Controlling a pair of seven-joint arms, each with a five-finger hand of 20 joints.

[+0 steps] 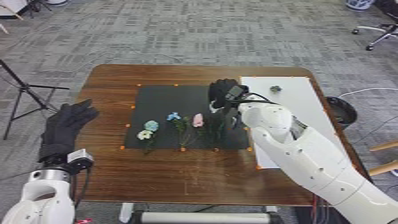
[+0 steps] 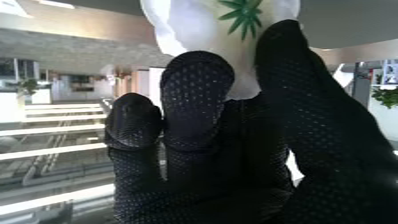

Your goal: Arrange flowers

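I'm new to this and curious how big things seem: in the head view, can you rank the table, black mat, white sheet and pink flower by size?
Wooden table
Black mat and white sheet: too alike to rank
Pink flower

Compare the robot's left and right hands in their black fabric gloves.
The left hand is open and empty, while the right hand grips a white flower with green sepals. The left is beside the brown wooden table; the right is over the black mat. Both have matching gloves.
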